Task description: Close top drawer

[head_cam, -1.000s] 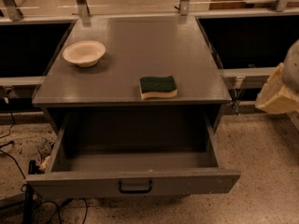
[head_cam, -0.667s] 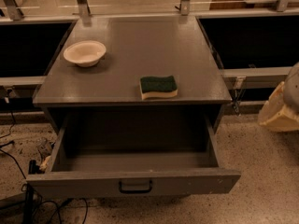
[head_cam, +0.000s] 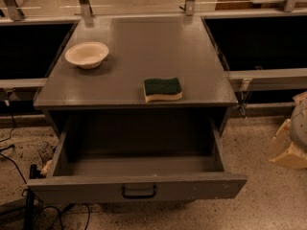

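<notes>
Gripper (head_cam: 290, 148) and its arm show only as a cream and grey shape at the right edge of the view, low beside the cabinet and over the speckled floor (head_cam: 268, 210); it is well apart from the drawer and touches nothing that can be seen, and whether it is wide, narrow or holding anything cannot be told. The top drawer (head_cam: 86, 189) stands pulled far out of the grey cabinet toward the camera, its flat front nearest the lower edge of the view and its grey inner walls and bottom plainly in sight. A small black handle (head_cam: 139, 191) sits at the centre of that front. Above the drawer, the cabinet's flat grey surface (head_cam: 144, 47) carries two things: a shallow cream bowl (head_cam: 87, 54) near its left rear part, upright, and a sponge (head_cam: 162, 89) with a dark green top and a yellow underside, lying flat near the front edge, somewhat right of centre. Bowl and sponge are well apart from each other. Dark recesses (head_cam: 29, 51) flank the cabinet on both sides, and metal posts (head_cam: 84, 1) rise behind it. Black cables (head_cam: 13, 163) trail across the floor at the lower left, near the drawer's left corner.
</notes>
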Tool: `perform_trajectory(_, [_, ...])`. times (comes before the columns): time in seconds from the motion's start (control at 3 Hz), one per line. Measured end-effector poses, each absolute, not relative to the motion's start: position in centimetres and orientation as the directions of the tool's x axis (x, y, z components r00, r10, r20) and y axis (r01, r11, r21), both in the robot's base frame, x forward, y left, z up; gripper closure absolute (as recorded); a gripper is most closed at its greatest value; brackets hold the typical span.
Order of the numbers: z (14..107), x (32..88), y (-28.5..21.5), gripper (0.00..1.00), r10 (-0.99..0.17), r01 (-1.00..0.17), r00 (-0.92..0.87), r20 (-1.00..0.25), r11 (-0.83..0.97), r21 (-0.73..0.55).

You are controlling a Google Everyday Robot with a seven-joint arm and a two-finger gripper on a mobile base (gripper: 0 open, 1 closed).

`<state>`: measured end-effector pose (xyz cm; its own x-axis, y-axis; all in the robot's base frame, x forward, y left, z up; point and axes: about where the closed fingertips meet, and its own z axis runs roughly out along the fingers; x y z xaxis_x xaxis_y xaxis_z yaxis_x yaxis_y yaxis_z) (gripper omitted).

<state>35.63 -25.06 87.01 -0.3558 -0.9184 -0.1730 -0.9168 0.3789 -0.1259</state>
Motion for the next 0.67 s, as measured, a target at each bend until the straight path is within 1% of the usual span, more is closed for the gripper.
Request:
perform_trajectory(0.33, [87.01, 35.63, -25.06, 1.00, -0.918, -0.917, -0.356, -0.173, 0.379, -0.126])
perform_trajectory(0.67, [86.49, 35.39, -24.36, 1.00, -0.917, -0.921, -0.344, -0.202, 0.372, -0.118])
